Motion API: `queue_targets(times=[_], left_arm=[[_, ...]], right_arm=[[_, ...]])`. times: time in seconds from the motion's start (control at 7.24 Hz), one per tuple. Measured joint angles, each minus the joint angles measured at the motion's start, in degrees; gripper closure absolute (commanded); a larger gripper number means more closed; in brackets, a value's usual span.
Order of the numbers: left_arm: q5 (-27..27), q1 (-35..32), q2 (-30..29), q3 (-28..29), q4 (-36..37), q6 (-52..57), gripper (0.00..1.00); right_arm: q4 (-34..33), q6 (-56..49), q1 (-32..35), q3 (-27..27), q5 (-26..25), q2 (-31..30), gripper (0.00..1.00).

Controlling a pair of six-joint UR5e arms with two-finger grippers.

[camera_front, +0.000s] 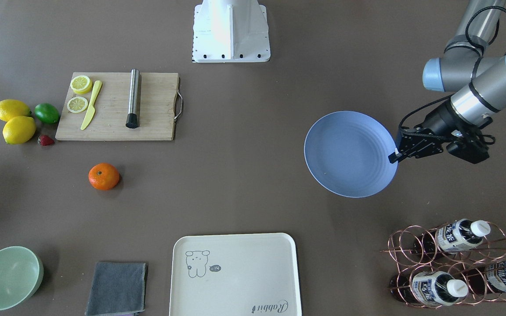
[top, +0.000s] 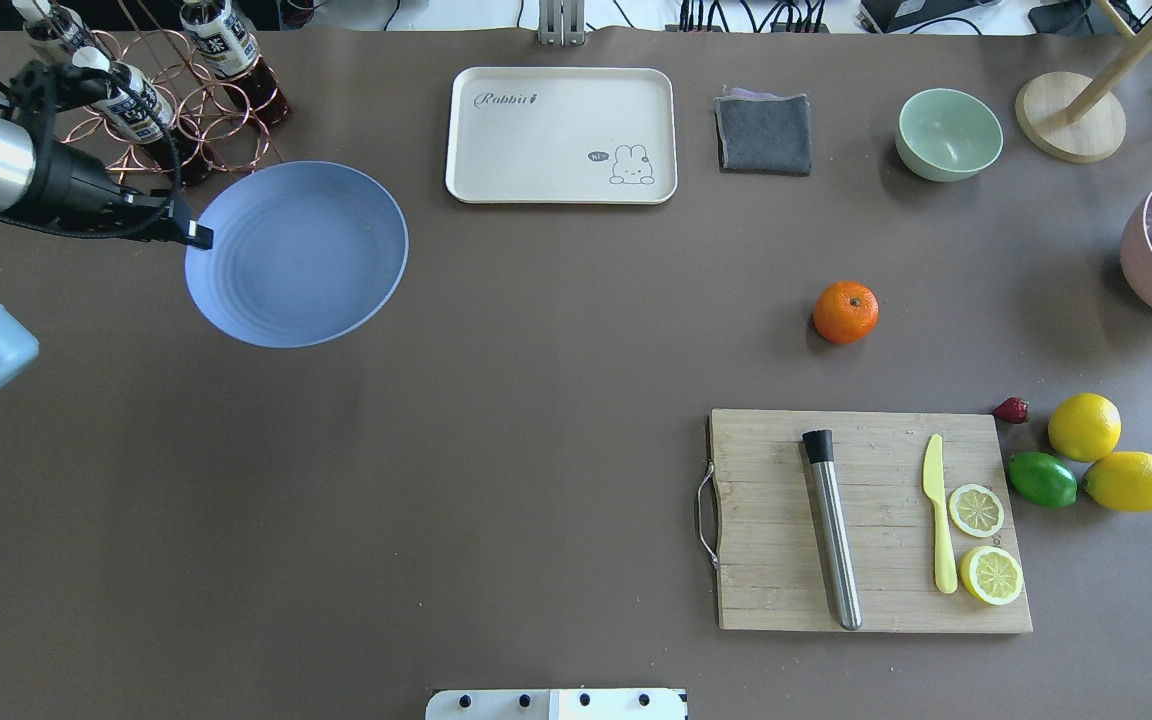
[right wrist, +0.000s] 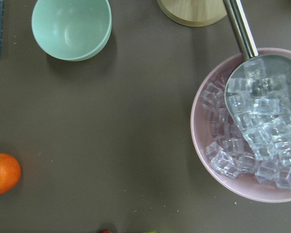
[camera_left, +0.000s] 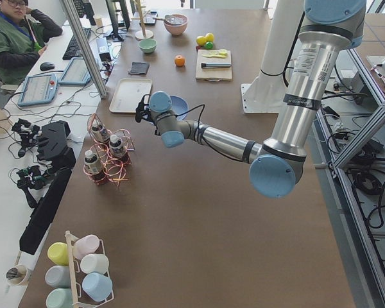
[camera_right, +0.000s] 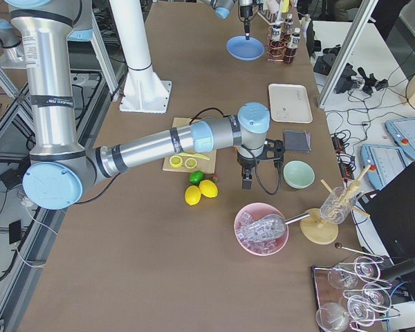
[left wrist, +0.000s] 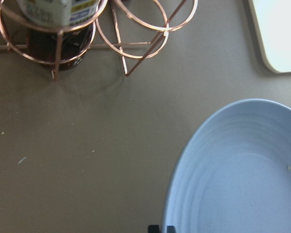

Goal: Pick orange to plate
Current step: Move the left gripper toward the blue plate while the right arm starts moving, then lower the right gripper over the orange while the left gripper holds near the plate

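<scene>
**A:** Front-facing view: the small, round, bright-orange orange (camera_front: 103, 176) sits on the brown counter (camera_front: 244, 184). It's well apart from the round, shallow, periwinkle-blue plate (camera_front: 349, 153). The left gripper (camera_front: 394, 154) looks pinched onto that plate's rim.

**B:** That's my worry. Drag or tip the plate and the drop target shifts, or the thin rim slips free.

**A:** Overhead, counting: one orange, one plate, two whole yellow lemons (top: 1084, 427), one green lime (top: 1042, 479) and two cut lemon halves (top: 976, 510).

**B:** A lemon could get grabbed by mistake, though the colours differ.

**A:** Left side view: the near arm covers most of the plate. Right side view: the right gripper (camera_right: 245, 176) hangs above the counter. Spread or pressed together, I cannot tell.

**B:** Left wrist view: dark fingertips (left wrist: 153, 228) close together at the rim.

**A:** Right wrist view: the orange is at the left edge, off-centre. Round fruit could roll out of a skewed grasp. There's also one pale green bowl (right wrist: 71, 28) and one pink bowl (right wrist: 196, 119) of ice.
</scene>
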Motion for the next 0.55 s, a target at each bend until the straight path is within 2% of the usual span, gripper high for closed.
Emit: queue_targets(times=[0.28,0.55], left_arm=[[9.3,8.5,-4.1,-3.4,5.6,-4.9,1.0],[15.9,14.9,-7.9,-3.7,8.3,-9.1,1.0]], right_arm=[[0.0,9.2,-6.7,0.0,-2.0,5.8,0.0],[0.1,17.1,-13.6,-1.4,-6.2,11.9,0.0]])
